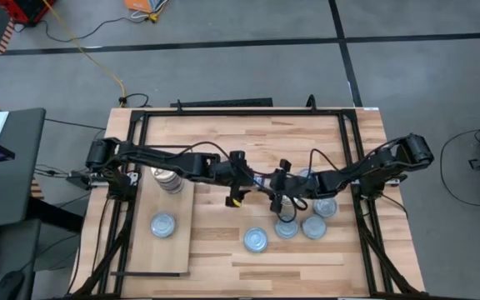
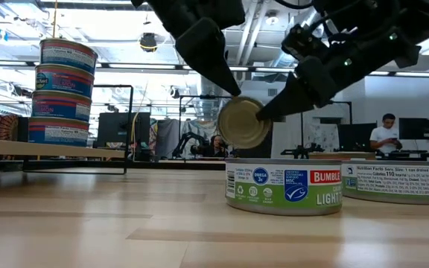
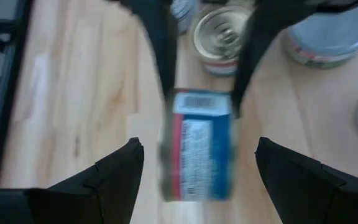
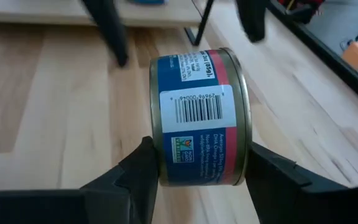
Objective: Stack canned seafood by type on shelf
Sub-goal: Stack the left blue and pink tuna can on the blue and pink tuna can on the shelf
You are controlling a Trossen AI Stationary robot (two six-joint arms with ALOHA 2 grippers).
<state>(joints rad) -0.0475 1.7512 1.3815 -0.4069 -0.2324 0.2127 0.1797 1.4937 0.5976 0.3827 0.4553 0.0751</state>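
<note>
Right gripper [image 4: 197,174] is clamped on a blue-and-red tin [image 4: 197,118], holding it on edge by its flat faces, raised above the middle of the table [image 1: 223,142]. Left gripper [image 3: 194,168] faces it with fingers spread wide on either side of the same tin, not yet touching; this looks like a handover between arms.

On the shelf [image 1: 144,250], which lies along the table's left side, a stack of four tins [image 2: 64,93] stands near the far end and a single silver-topped tin [image 1: 162,224] sits closer to the near end. Loose tins [image 1: 313,227] cluster right of centre toward the near edge, with one more [image 1: 256,240] alone nearer the middle. A green-labelled tin [image 2: 284,184] sits closer to the near edge than the raised one.

The risk is in the exchange: if the right fingers let go before the left ones close, the tin drops and rolls among the loose ones. An off-centre left grip could let it twist free on the way to the shelf.
</note>
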